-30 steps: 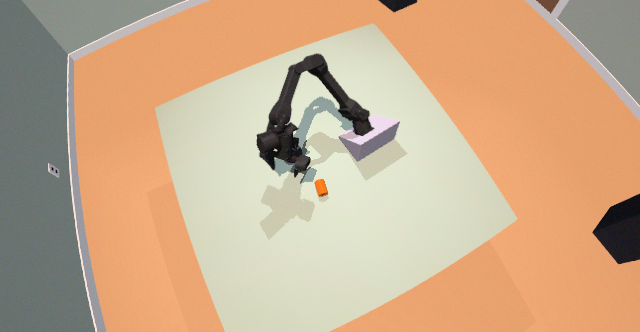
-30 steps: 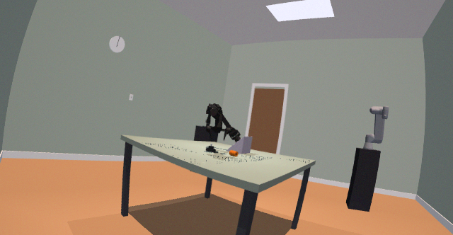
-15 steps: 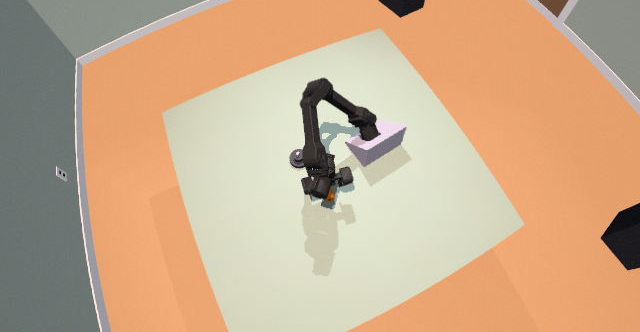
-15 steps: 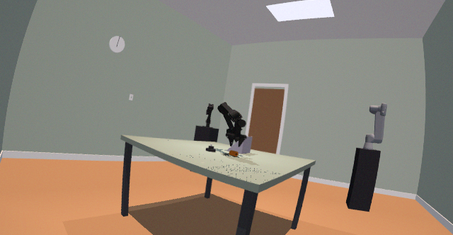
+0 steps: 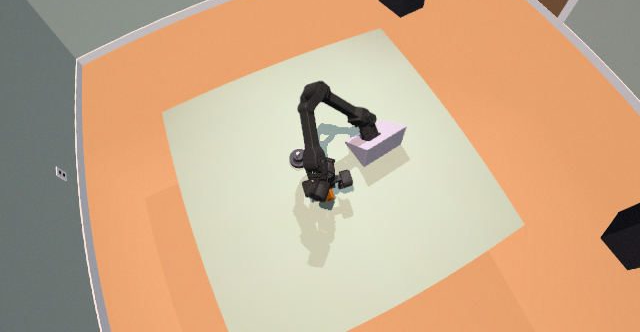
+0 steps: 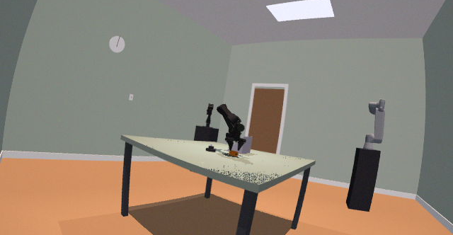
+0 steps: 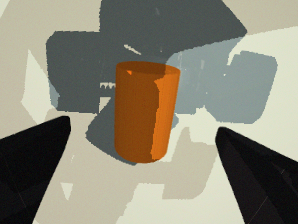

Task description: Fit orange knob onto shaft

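The orange knob (image 5: pixel 330 196) (image 6: pixel 233 153) (image 7: pixel 142 115) lies on its side on the table, its long side facing up to the wrist camera. Its hole does not show. My gripper (image 6: pixel 235 149) (image 7: pixel 145 128) is wide open and empty, pointing down above the knob. In the wrist view one fingertip is left and one right of the knob, with a gap on both sides. The dark round pedestal (image 5: pixel 293 161) (image 6: pixel 211 150) stands a short way off with the small silver shaft (image 5: pixel 298 154) upright on it. The shaft's flat side is too small to make out. The arm partly covers the knob in the top view.
A pale lilac angular block (image 5: pixel 383 143) (image 6: pixel 246 145) stands around the arm's base on the pale green table (image 5: pixel 240 122) (image 6: pixel 170 152). The arm's upper links pass close beside the pedestal in the top view. Shadows of the arm lie around the knob.
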Robot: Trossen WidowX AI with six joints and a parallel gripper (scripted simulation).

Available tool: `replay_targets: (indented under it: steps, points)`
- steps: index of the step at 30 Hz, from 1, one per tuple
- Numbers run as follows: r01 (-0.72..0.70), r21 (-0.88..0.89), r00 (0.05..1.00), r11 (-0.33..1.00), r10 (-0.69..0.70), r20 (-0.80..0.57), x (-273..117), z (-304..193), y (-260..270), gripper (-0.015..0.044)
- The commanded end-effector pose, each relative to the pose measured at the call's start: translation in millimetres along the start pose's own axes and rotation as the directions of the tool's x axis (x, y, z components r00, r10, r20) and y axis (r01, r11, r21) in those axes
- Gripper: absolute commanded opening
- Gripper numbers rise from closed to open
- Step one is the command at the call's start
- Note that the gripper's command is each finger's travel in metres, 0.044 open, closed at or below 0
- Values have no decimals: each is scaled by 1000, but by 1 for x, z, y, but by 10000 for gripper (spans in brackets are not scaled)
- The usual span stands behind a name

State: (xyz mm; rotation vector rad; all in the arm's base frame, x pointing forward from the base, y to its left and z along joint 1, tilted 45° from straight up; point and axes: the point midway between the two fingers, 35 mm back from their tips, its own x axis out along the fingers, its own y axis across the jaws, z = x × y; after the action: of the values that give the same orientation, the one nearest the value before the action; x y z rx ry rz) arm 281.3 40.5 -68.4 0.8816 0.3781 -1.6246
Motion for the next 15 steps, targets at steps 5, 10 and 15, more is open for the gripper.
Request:
replay_targets:
  steps: [5, 10, 15]
  points:
    - [-5, -5, 1000, 1000, 5, 5, 13, 0, 1, 440]
    - [-5, -5, 1000, 1000, 5, 5, 21, 1, 1, 440]
    - [-5, -5, 1000, 1000, 5, 6, 29, 2, 0, 440]
